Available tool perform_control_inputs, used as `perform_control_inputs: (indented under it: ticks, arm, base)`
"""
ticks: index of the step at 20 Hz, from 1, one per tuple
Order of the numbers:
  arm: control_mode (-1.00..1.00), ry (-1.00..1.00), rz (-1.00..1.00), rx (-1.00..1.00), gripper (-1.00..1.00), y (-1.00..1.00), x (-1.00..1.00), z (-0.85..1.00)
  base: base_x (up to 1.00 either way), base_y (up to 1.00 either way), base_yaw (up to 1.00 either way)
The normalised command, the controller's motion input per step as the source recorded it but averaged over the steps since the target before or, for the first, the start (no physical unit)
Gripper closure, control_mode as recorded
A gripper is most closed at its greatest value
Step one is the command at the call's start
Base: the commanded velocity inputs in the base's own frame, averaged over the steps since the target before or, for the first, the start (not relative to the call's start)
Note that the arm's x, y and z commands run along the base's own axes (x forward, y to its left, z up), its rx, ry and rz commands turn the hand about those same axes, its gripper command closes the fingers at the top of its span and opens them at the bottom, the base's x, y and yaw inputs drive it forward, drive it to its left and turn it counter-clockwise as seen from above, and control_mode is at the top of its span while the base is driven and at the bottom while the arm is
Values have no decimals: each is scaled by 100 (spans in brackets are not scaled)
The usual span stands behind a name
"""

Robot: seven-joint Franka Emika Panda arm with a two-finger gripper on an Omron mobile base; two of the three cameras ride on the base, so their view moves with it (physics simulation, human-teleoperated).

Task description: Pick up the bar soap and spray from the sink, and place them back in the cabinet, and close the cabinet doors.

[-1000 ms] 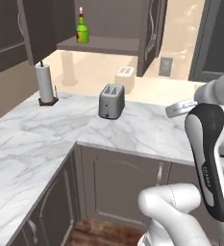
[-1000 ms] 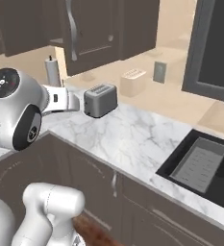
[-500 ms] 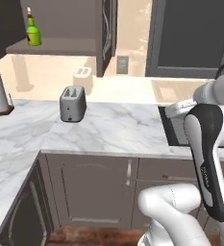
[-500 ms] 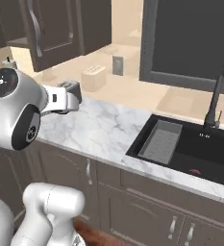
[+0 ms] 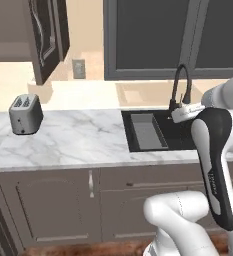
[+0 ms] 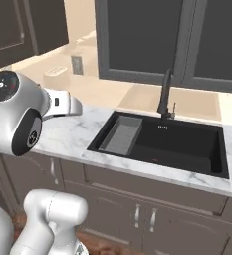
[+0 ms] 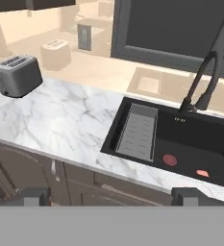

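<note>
The black sink (image 7: pixel 180 144) lies ahead in the hand view, with its grey ribbed tray (image 7: pixel 140 130) at the left end. A small salmon-pink bar soap (image 7: pixel 202 173) rests on the basin floor, just right of the round dark-red drain disc (image 7: pixel 169 159). My gripper (image 7: pixel 111 197) is open and empty, well short of the sink and above the counter's front edge. In the left base view the sink (image 5: pixel 175 131) is beside my white hand (image 5: pixel 187 111). The dark brown cabinet door (image 5: pixel 48 37) stands open at the upper left. The spray is out of view.
A black gooseneck faucet (image 7: pixel 200 89) rises behind the basin. A grey toaster (image 5: pixel 25 114) stands on the marble counter (image 5: pixel 78 140) at the left. Grey-framed dark panes (image 5: pixel 153 37) hang on the wall above the sink. Drawers and doors run under the counter.
The base has turned to the right, so both base views have swung from the cabinet and toaster over to the sink. The gripper has stayed open.
</note>
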Motion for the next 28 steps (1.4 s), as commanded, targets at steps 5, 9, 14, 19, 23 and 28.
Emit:
perform_control_inputs:
  ticks: [5, 9, 14, 19, 23, 28]
  arm:
    - [100, 0, 0, 0, -100, 0, 0, 0]
    - [100, 0, 0, 0, -100, 0, 0, 0]
    - [100, 0, 0, 0, -100, 0, 0, 0]
    - [100, 0, 0, 0, -100, 0, 0, 0]
    - [100, 0, 0, 0, -100, 0, 0, 0]
    - [100, 0, 0, 0, -100, 0, 0, 0]
  base:
    - [0, -68, -26]
    - [0, -54, -22]
    - [23, -27, -7]
    - [28, -38, -3]
    - [28, -45, 0]
    - [27, -40, 0]
